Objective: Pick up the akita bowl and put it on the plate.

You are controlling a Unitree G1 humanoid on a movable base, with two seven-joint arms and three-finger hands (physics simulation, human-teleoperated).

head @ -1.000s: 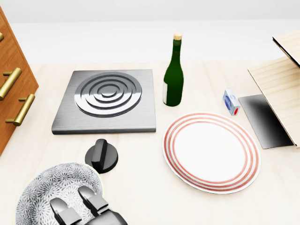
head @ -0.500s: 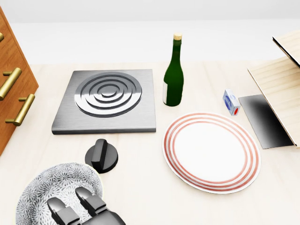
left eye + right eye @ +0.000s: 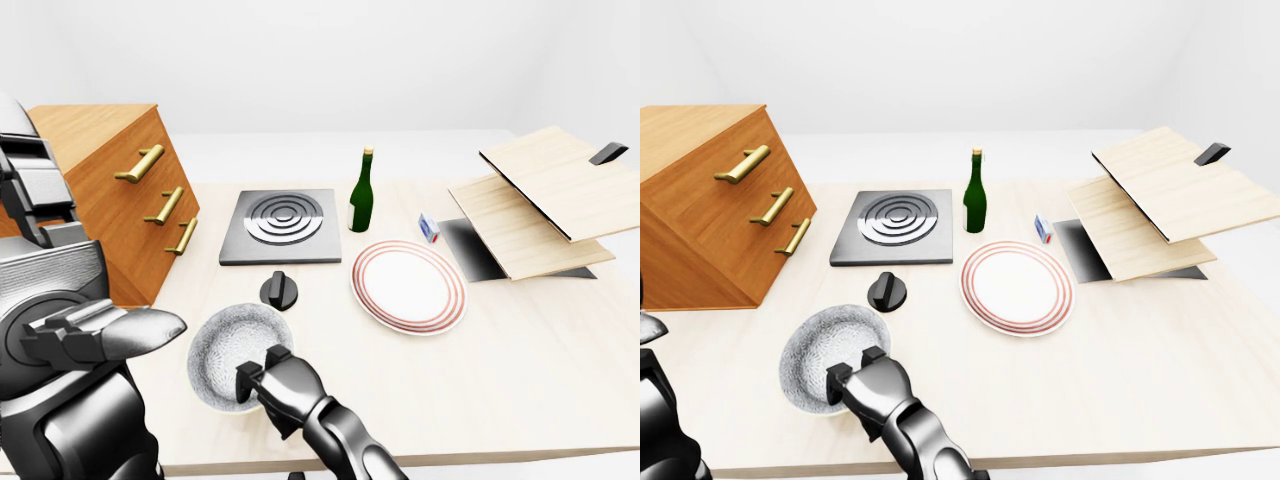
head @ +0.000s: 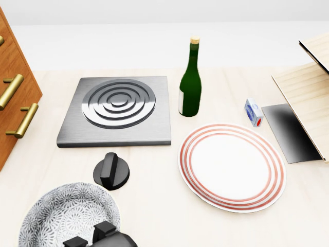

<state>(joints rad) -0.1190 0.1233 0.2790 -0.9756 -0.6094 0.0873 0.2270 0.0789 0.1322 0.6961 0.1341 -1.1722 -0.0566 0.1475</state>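
Note:
The akita bowl (image 4: 59,216), white with a fine grey pattern, sits at the bottom left of the head view. My right hand (image 3: 262,368) reaches in from the bottom edge, and its dark fingers (image 3: 275,358) curl over the bowl's near rim, shut on it. The thumb is hidden under the rim. The white plate (image 4: 231,167) with red rings lies flat to the right of the bowl, nothing on it. My left hand (image 3: 100,335) hangs close to the camera at the left of the left-eye view, fingers stretched out and holding nothing.
A black knob (image 4: 110,172) lies just above the bowl. Above it is a metal hob plate (image 4: 115,110), with a green bottle (image 4: 190,87) upright above the plate. A small blue-white carton (image 4: 253,112), wooden boards (image 3: 540,200) and a drawer cabinet (image 3: 110,200) flank the table.
My right hand's fingers have drawn back from the bowl's inside to its near rim and curled. The bowl has shifted slightly toward the bottom right of the head view.

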